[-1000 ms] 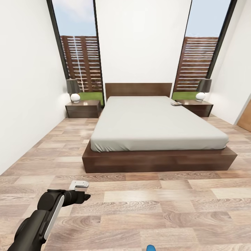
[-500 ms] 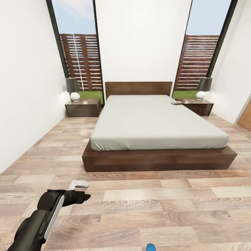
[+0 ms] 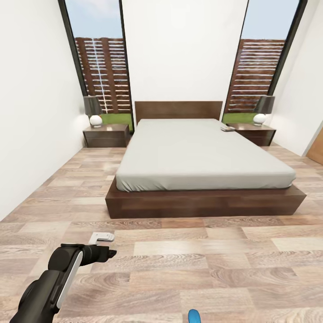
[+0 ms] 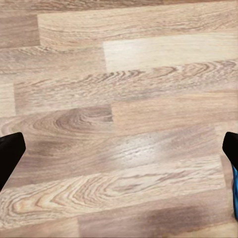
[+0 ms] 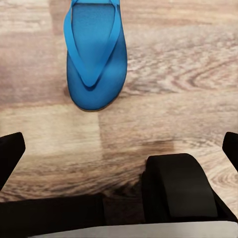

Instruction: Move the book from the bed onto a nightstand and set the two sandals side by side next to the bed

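Sandal (image 5: 95,54) flat on floor (image 5: 173,74), just beyond right tool's (image 5: 119,153) wide-apart fingertips.

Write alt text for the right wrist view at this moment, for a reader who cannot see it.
A bright blue sandal with blue straps lies flat on the wood-plank floor, ahead of the right gripper. The gripper's two dark fingertips sit wide apart at the picture's side edges, holding nothing. A dark part of the robot shows below them.

A home bedroom — a low double bed (image 3: 197,157) on plank floor (image 3: 179,264), 2 nightstands (image 3: 106,135) with lamps (image 3: 93,110) flanking its headboard.
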